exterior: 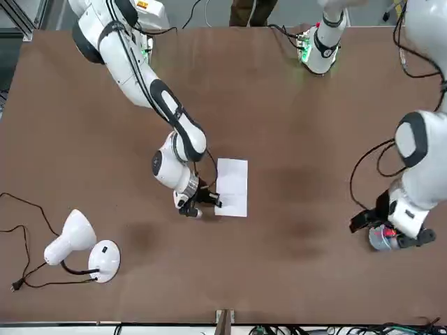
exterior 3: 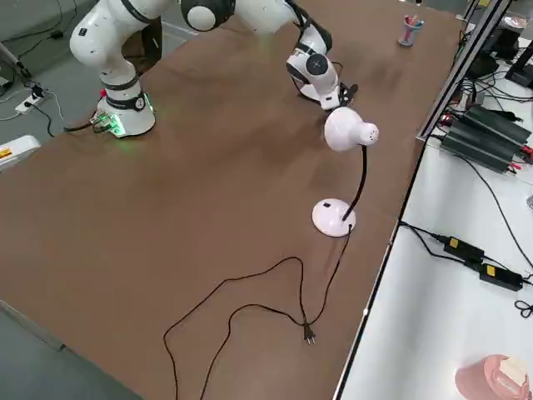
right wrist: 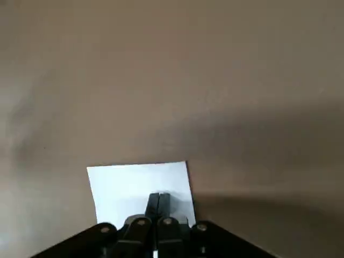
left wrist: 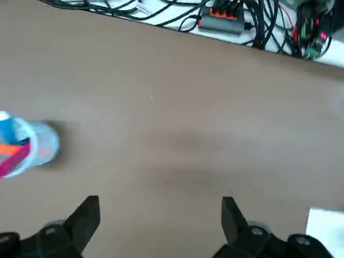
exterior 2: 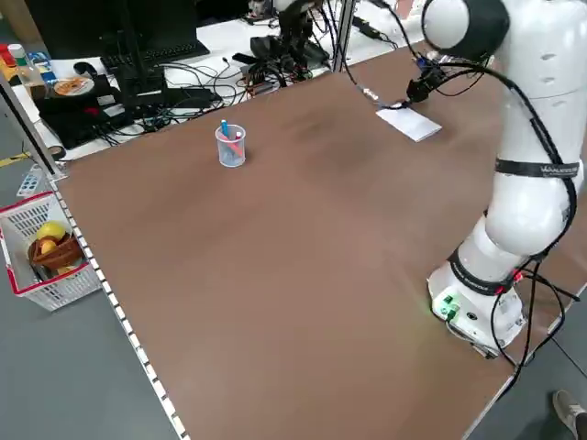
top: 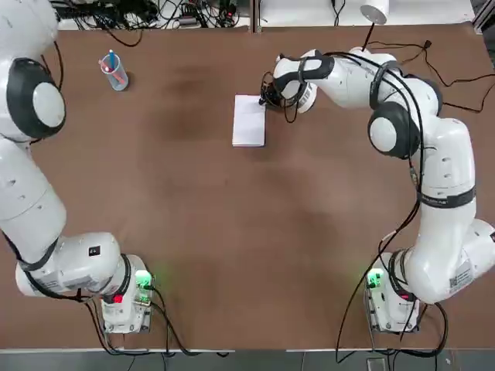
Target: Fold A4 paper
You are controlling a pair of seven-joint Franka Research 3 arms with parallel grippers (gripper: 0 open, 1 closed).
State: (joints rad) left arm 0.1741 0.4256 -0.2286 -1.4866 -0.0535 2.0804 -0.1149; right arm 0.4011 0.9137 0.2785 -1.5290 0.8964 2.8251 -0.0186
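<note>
The A4 paper lies folded into a small white rectangle on the brown table, toward the far middle; it also shows in the front view and the left side view. My right gripper is low at the paper's far right corner. In the right wrist view its fingers are shut together, with their tips over the edge of the sheet. My left gripper is open and holds nothing, hovering over bare table near the far left, next to a plastic cup.
A clear cup with pens stands at the far left. A white desk lamp with a black cord sits at the far right corner. Cables run along the far edge. A basket of fruit stands off the table.
</note>
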